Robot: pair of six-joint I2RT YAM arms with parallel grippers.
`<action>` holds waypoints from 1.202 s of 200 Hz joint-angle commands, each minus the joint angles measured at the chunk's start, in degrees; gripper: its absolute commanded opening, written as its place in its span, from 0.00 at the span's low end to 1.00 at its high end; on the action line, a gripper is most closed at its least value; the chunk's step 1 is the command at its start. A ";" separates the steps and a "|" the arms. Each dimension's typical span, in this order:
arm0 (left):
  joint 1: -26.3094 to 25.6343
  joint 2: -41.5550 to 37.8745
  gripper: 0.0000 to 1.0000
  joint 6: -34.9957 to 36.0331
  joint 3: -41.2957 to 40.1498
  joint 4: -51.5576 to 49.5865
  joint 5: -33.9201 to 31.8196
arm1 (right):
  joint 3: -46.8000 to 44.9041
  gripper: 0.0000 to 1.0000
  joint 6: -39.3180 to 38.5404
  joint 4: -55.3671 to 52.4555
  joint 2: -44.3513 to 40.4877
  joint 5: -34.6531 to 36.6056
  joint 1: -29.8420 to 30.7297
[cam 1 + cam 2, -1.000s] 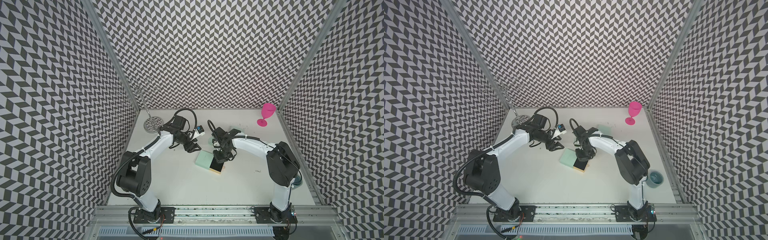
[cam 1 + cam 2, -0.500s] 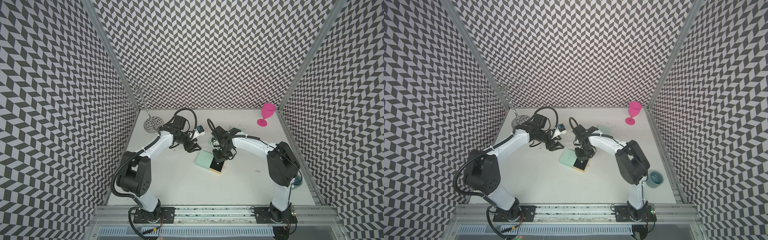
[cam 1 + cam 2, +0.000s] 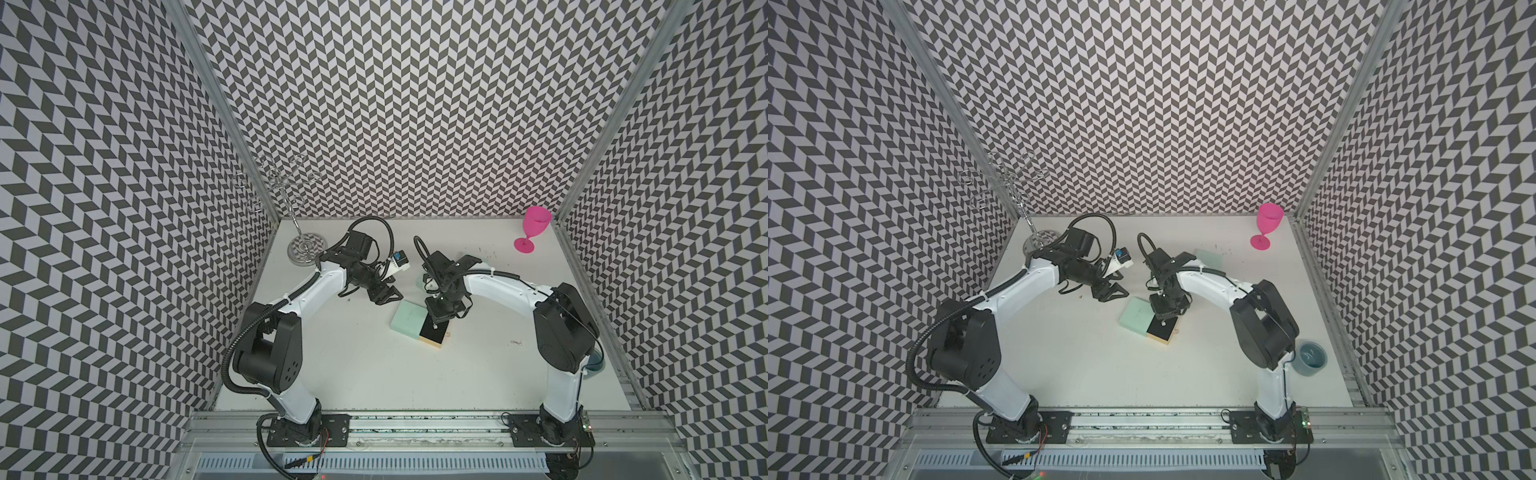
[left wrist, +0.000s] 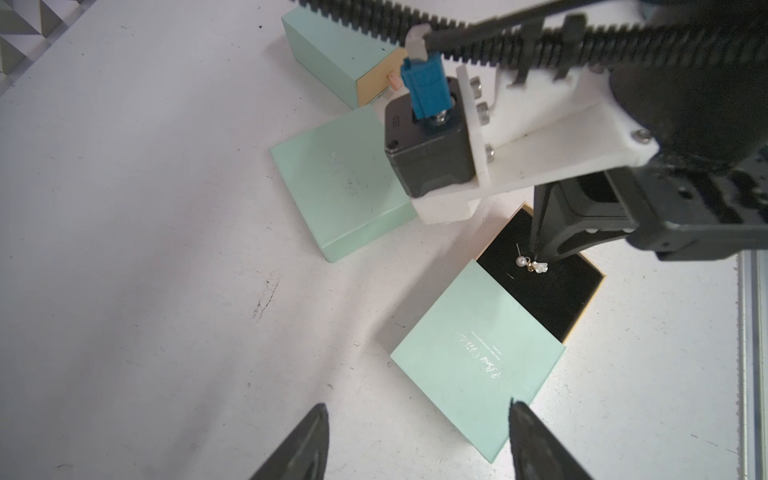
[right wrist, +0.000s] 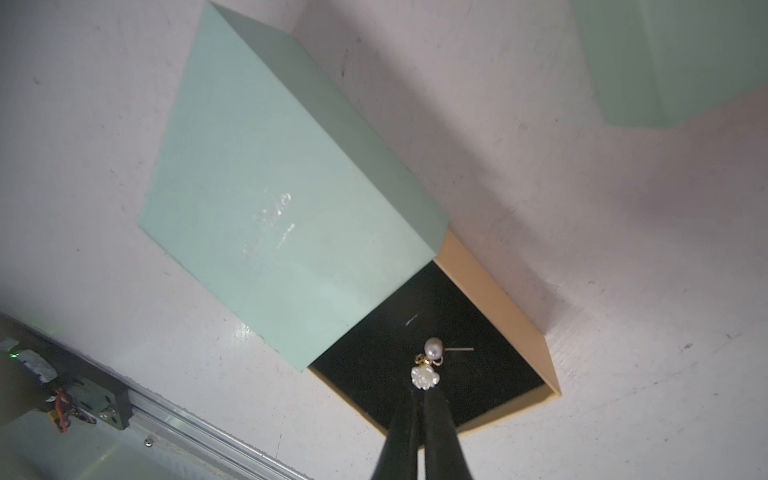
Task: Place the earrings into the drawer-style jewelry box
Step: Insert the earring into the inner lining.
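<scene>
The jewelry box is a mint sleeve (image 3: 409,318) with its black-lined drawer (image 3: 432,334) pulled out toward the right. My right gripper (image 5: 420,390) points down into the drawer with its jaws shut. An earring (image 5: 428,365), a pearl with a white flower and a thin pin, lies on the black lining right at the fingertips; it also shows in the left wrist view (image 4: 530,264). I cannot tell whether it is pinched. My left gripper (image 4: 417,409) hangs open and empty beside the sleeve (image 4: 478,365). A tiny metal piece (image 3: 516,342) lies on the table to the right.
Two more mint boxes (image 4: 345,178) (image 4: 332,58) stand behind the open one. At the back left is a chrome wire stand (image 3: 305,249), and at the back right a pink goblet (image 3: 532,230). A teal cup (image 3: 1311,357) sits by the right arm's base.
The right gripper's jaws parted slightly and came together again over the drawer. Both arms have stayed in place.
</scene>
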 commanded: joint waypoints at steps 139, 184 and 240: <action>-0.28 0.49 0.70 0.05 -0.33 0.66 1.82 | 1.45 0.06 -1.78 0.87 4.77 0.29 0.21; -0.12 0.53 0.70 0.03 -0.67 0.97 1.90 | 1.53 0.06 -2.14 0.70 5.45 -0.14 0.24; -0.20 0.41 0.70 -0.08 -0.99 1.35 2.00 | 1.62 0.06 -2.48 0.68 6.01 -0.67 0.24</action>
